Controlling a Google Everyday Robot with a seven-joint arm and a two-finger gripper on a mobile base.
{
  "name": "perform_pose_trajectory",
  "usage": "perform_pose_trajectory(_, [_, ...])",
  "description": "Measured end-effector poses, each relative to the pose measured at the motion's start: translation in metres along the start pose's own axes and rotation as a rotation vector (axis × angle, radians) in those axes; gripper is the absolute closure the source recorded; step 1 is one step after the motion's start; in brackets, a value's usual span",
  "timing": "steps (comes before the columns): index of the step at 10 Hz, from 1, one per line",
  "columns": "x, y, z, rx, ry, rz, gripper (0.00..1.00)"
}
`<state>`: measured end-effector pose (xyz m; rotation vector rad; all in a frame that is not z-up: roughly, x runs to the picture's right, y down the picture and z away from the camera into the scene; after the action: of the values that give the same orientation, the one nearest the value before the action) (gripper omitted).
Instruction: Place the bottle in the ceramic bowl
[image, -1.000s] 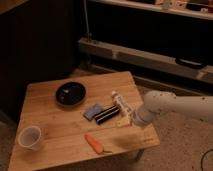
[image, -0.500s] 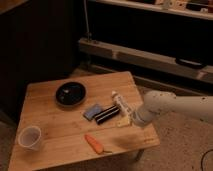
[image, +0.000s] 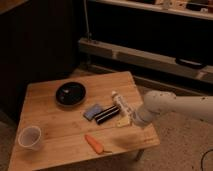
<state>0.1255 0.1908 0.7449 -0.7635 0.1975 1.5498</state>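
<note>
Wooden table (image: 50, 107), near its right edge: hand (image: 125, 120) spread beside the bottle (image: 120, 104), ceramic bowl (image: 61, 98) well apart.

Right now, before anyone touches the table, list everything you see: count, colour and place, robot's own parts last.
table: one, light wood, centre.
ceramic bowl: one, black, table's far left.
bottle: one, whitish, lying right of centre.
block: one, black, left of bottle.
pad: one, blue, left of block.
carrot: one, orange, front edge.
cup: one, translucent, front left corner.
arm: one, white, from the right.
end effector: one, open, at bottle's near end.
</note>
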Motion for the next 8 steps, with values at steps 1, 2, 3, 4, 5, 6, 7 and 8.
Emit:
perform_pose_trajectory(1, [0.0, 0.0, 0.0, 0.0, 0.0, 0.0, 0.2])
perform_pose_trajectory(2, [0.0, 0.0, 0.0, 0.0, 0.0, 0.0, 0.2])
perform_pose_trajectory(3, [0.0, 0.0, 0.0, 0.0, 0.0, 0.0, 0.2])
perform_pose_trajectory(4, [-0.001, -0.001, 0.0, 0.002, -0.001, 0.001, 0.2])
perform_pose_trajectory(5, [-0.006, -0.004, -0.003, 0.016, -0.017, 0.008, 0.2])
perform_pose_trajectory(6, [-0.015, -0.006, -0.003, 0.024, -0.032, 0.008, 0.2])
perform_pose_trajectory(7, [-0.03, -0.01, -0.004, 0.025, -0.057, 0.001, 0.2])
perform_pose_trajectory(8, [-0.052, -0.018, -0.006, 0.016, -0.098, -0.014, 0.2])
